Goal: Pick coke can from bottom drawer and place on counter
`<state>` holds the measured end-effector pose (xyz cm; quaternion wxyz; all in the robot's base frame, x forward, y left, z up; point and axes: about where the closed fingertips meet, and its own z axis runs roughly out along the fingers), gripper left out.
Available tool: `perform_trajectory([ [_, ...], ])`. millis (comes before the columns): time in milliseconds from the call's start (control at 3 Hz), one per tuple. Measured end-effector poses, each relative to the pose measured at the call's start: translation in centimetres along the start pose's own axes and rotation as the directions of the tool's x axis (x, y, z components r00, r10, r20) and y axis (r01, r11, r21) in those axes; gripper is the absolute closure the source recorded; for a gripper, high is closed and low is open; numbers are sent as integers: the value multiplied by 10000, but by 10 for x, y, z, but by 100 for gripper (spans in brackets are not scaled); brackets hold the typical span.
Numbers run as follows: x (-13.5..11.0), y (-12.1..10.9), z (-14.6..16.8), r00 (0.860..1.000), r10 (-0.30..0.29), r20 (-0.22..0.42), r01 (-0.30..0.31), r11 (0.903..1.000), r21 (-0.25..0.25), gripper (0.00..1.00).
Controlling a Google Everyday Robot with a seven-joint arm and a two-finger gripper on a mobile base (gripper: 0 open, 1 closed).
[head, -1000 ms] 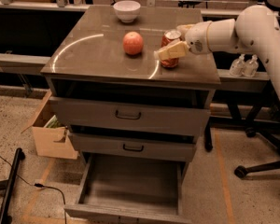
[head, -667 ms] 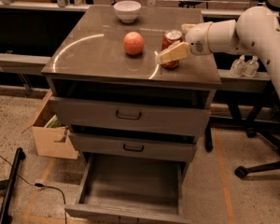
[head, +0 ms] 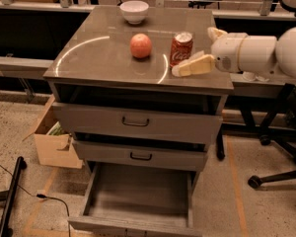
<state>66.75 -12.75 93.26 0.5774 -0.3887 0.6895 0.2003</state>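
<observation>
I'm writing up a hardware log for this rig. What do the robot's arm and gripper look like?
The arm is built of smooth, rounded white shells, a cylinder-like wrist widening into a bulbous segment; no cables show. The gripper, at the right edge of the counter beside the coke can, has two flat, cream-coloured fingers.

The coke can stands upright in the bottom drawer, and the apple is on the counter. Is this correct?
Not quite. The camera view shows the coke can upright on the counter, beside the apple, not in the bottom drawer. The tool, open, is just right of the can.
</observation>
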Motion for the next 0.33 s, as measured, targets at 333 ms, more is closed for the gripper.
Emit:
perform_trajectory([
  [333,18,-5,-26,9997,192,-117,-187,9989,435,0],
])
